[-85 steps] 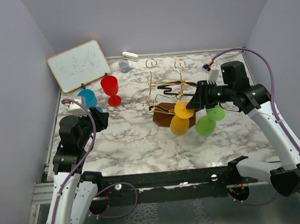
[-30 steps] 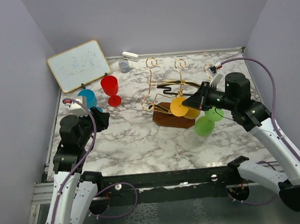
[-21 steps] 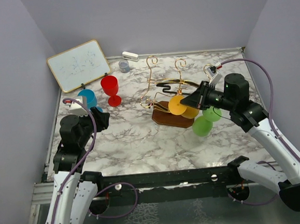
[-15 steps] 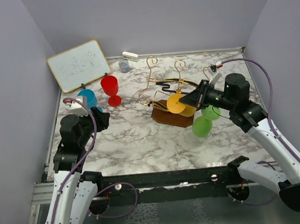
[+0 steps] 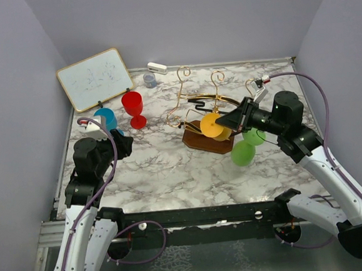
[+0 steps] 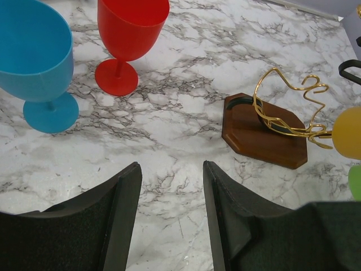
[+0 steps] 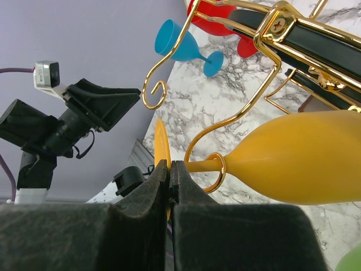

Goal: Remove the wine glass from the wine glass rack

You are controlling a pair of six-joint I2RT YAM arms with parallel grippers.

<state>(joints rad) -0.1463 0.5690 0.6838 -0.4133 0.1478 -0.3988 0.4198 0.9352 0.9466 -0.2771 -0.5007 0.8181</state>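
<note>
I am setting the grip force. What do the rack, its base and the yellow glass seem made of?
Wine glass rack: likely metal, polished gold finish, bright mirror-like highlights.
Its base: apparently wood, dark brown, smooth with a slight sheen.
Yellow wine glass: probably plastic, opaque with an even satin surface; coloured glass is not excluded.

Our two arms, lower left & right of the top view: left arm [image 5: 79, 200] and right arm [image 5: 326, 162] both wear white shells w/ black joints, each trailing a thin purple cable [image 5: 315, 85]. A small white camera module [image 5: 92, 126] rides the left wrist, mid-left of frame. Up close, btm of the wrist views, our fingers [image 6: 121, 220] show matte black, grainy pads.
</note>
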